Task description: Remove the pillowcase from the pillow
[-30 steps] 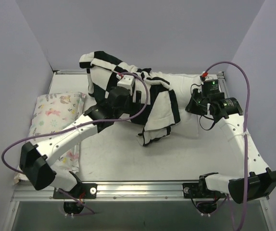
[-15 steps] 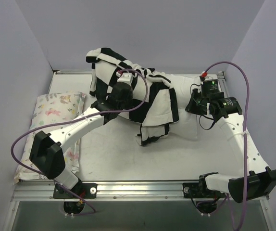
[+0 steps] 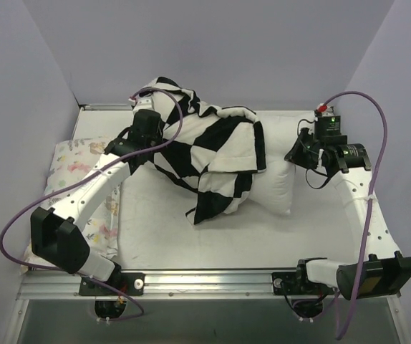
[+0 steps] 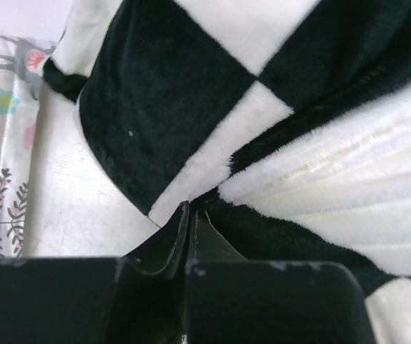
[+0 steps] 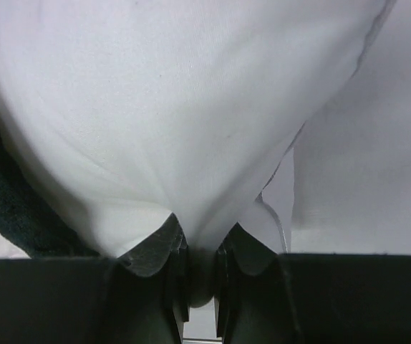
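A: At the left gripper (image 4: pixel 189 215)?
B: Pressed together on a fold of the pillowcase (image 4: pixel 170 93), right where a black square meets a white one.
A: And at the right gripper (image 5: pixel 200 251)?
B: Pinching a bunched corner of the pillow (image 5: pixel 155 107), white cloth squeezed between the jaws.
A: Farther out?
B: Heaped over the pillow's left end, toward the back of the table (image 3: pixel 213 236); right end bare. Perhaps not fully off, hard to judge from above. Beside the left arm, an animal-print pillow (image 3: pixel 76 168) along the table's left edge.
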Robot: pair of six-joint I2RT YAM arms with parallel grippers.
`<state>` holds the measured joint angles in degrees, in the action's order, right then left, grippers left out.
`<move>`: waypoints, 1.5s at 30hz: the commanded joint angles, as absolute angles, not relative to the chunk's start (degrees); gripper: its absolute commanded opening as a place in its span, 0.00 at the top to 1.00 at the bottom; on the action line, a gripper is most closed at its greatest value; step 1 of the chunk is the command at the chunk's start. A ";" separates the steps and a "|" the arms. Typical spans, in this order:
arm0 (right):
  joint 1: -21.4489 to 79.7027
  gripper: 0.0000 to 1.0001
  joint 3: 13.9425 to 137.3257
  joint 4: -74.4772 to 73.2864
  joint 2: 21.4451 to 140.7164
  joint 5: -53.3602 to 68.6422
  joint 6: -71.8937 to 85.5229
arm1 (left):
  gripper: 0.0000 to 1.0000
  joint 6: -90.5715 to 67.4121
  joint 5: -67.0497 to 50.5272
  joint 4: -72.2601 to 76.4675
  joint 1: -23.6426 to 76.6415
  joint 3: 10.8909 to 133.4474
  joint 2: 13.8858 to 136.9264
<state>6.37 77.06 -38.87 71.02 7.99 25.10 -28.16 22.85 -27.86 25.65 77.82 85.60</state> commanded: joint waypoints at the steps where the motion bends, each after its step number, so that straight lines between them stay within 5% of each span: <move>1: 1.15 1.00 80.51 -41.04 69.17 -3.77 23.12 | 1.00 -23.31 32.18 -31.46 27.58 80.24 80.42; 5: 1.58 1.00 79.19 -40.52 71.10 -2.03 24.17 | 0.94 -22.76 26.49 -33.67 35.33 82.09 81.12; 6: 1.84 1.00 78.41 -40.00 71.10 -1.67 24.26 | 0.85 -22.85 24.19 -31.66 35.85 80.87 80.78; 7: 2.28 1.00 77.01 -39.12 71.10 -1.67 24.43 | 0.55 -23.63 20.95 -30.16 37.51 79.99 80.08; 8: 3.24 1.00 76.21 -38.85 71.28 -2.54 24.26 | 0.41 -23.47 19.44 -27.88 38.49 78.76 78.15; 11: 3.69 1.00 74.36 -38.15 71.46 -2.99 24.08 | 0.23 -23.20 13.55 -19.79 44.28 75.59 75.07; 17: 4.66 1.00 74.18 -37.70 71.02 -3.08 23.82 | 0.16 -21.80 12.56 -12.39 53.78 75.58 80.48; 28: 5.80 1.00 75.23 -37.62 69.96 -1.76 24.08 | 0.12 -18.90 8.62 -3.00 55.20 74.27 91.84; 30: 5.89 1.00 75.41 -37.62 69.87 -1.58 24.08 | 0.15 -17.76 8.17 -2.02 55.28 74.26 92.20; 34: 5.98 1.00 75.67 -37.79 69.26 -2.20 23.73 | 0.93 -17.66 19.10 -11.22 53.88 80.65 94.83; 35: 5.80 1.00 75.67 -37.71 69.00 -2.37 23.64 | 1.00 -18.01 22.47 -14.12 53.27 81.90 94.92; 40: 2.82 1.00 76.90 -38.84 68.12 -1.67 23.64 | 1.00 -24.94 44.54 -28.63 43.10 82.71 87.92; 45: 0.53 1.00 77.87 -39.73 68.12 -2.29 23.55 | 1.00 -32.08 42.37 -27.96 22.01 70.85 76.13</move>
